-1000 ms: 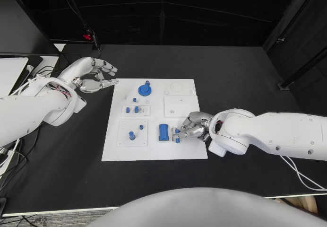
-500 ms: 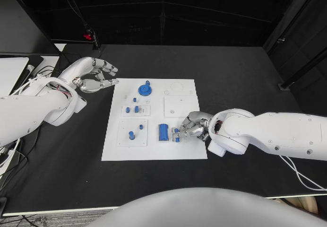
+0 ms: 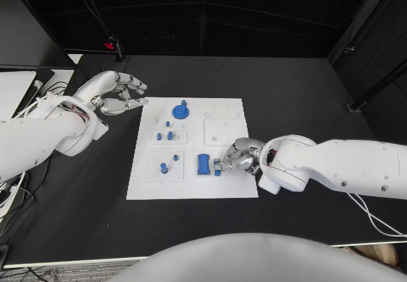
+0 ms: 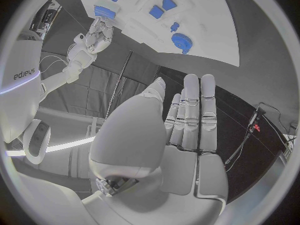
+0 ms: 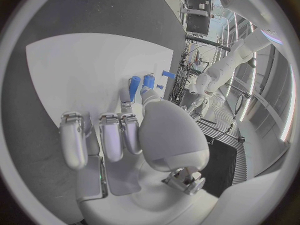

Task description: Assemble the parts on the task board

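The robot's left hand (image 3: 117, 94) hovers over the black desk (image 3: 305, 88) just off the far left corner of the white board (image 3: 229, 111), its fingers (image 4: 200, 110) apart and loosely curled, holding nothing. On the board, a blue gear (image 3: 180, 111) sits near the far edge with a small blue peg (image 3: 183, 103) just beyond it. Nearer the robot, small blue pieces stand in the left-hand recesses: two pegs (image 3: 163, 136) in an oblong plate, and two more (image 3: 163, 168) in the larger plate below. A longer blue block (image 3: 203, 164) lies upright-oriented on the board's near middle. Just beside it, the right hand (image 3: 240, 157) rests low on the board, its fingers (image 3: 227, 162) closed around a small blue part (image 3: 218, 167) at their tips, right next to the block. From the right wrist, the part (image 5: 149, 81) shows pinched against the thumb, with the block (image 5: 134, 85) alongside.
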{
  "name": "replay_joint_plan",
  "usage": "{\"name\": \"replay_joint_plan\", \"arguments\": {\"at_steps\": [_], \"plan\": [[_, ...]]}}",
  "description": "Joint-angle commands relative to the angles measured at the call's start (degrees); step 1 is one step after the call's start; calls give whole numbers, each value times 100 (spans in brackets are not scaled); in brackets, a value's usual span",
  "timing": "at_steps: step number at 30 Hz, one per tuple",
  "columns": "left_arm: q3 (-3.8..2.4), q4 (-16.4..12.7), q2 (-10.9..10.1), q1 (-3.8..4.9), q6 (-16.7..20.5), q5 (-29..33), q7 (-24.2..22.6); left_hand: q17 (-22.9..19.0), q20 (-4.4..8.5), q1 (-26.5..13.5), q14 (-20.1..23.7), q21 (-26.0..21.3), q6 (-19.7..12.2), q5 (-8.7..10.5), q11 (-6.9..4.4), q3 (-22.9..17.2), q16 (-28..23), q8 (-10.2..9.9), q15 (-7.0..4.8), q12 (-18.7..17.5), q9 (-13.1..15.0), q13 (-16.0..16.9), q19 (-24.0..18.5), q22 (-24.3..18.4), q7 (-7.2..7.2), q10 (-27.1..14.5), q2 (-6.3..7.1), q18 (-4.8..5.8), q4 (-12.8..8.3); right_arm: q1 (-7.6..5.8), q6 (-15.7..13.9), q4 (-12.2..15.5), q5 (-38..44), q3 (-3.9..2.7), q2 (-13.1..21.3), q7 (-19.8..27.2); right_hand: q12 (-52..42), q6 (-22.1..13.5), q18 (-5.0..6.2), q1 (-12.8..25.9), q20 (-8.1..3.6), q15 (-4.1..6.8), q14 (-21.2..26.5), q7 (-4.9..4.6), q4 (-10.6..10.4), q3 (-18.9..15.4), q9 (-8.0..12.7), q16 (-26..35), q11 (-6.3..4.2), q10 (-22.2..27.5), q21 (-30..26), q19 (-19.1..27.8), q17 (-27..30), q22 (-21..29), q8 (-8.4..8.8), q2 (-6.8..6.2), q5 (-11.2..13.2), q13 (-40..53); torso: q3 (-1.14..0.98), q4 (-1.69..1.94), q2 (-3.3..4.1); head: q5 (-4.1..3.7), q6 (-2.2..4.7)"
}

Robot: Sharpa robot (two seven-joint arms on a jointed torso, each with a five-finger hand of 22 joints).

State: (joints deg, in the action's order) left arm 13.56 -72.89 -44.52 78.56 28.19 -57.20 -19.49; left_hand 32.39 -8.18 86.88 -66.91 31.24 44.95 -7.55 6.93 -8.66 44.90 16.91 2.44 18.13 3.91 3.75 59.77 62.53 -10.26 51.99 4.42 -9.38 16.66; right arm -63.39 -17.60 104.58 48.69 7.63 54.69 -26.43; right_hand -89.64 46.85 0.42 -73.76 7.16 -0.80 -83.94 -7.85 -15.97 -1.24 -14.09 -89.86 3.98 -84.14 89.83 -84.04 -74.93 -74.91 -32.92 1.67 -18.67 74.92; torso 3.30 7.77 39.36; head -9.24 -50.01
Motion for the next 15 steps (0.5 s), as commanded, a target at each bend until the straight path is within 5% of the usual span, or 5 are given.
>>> {"name": "replay_joint_plan", "arguments": {"at_steps": [1,8,11,15], "plan": [[-5,0,8,8,-16,27,1,-7,-10,6,-42,-30,9,-38,-9,24,-28,-32,-1,26,-6,-9,42,7,-4,26,-64,-94,6,-11,-51,14,10,-6,-12,35,-36,-72,-42,79,-15,6,-606,5,-42,-107,-34,-14,3,-586,17,-596,-1507,-1509,-87,2,92,1508,2,-2,2,1,1],[-5,5,16,7,-23,27,1,-7,-10,6,-42,-30,9,-38,-9,24,-28,-32,-1,26,-6,-9,42,7,-4,26,-64,-94,6,-11,-34,23,14,-5,-1,5,-36,-153,-42,110,-8,-2,-606,0,-60,-215,-71,-14,8,-586,17,-596,-1507,-1509,-197,34,184,1508,1,-1,0,-4,1],[-5,6,16,6,-23,27,0,-7,-9,13,-42,-33,9,-44,-9,20,-28,-32,-1,26,-5,-9,44,8,-4,25,-69,-94,5,-11,-6,47,54,-5,20,-38,-36,-153,-42,112,-10,9,-606,27,-58,-316,-142,-14,-13,-586,17,-596,-1507,-1509,-377,63,253,1508,1,-2,0,0,1],[-5,8,15,4,-27,27,0,-7,-9,13,-42,-33,9,-44,-9,20,-28,-32,-1,26,-5,-9,44,8,-4,25,-69,-94,5,-10,103,103,193,-3,69,-163,-36,-25,-42,223,-60,72,-606,149,-55,-547,-405,-14,-118,-586,17,-596,-1507,-1509,-865,138,913,1508,-1,-4,-1,1,1]]}}
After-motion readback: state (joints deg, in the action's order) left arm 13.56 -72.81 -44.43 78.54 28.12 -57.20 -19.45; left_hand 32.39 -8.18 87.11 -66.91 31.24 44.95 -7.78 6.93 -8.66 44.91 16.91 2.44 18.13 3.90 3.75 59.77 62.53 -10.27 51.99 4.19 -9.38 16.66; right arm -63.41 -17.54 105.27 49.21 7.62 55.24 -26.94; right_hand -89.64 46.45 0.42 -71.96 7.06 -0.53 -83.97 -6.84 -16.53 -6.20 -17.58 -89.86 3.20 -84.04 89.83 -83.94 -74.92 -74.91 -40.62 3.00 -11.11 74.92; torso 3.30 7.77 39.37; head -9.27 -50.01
